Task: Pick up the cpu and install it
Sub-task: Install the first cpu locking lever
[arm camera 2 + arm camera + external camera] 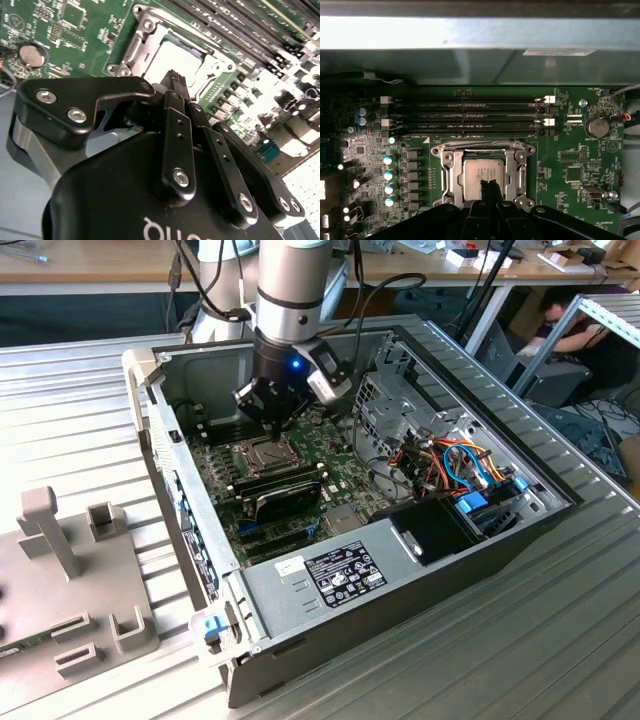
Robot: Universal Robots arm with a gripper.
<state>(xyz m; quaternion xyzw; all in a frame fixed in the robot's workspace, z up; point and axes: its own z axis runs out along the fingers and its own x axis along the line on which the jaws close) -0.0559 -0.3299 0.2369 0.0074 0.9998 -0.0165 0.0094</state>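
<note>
The cpu (482,176) already sits flat in the socket frame (451,170) on the motherboard (575,155), inside the open computer case (420,590) on the bench. The claw (490,187) hovers just over it, fingers together, holding nothing. By my guess, seating is done; the frame still looks unlatched.

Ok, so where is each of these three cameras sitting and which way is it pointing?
Exterior view: off the arm, above, looking down into the open computer case; shows the arm and gripper.
First wrist view: on the wrist, facing the motherboard and cpu; gripper at frame edge.
Second wrist view: by the wrist, looking along the gripper at the cpu.
Both wrist views share the cpu.
</note>
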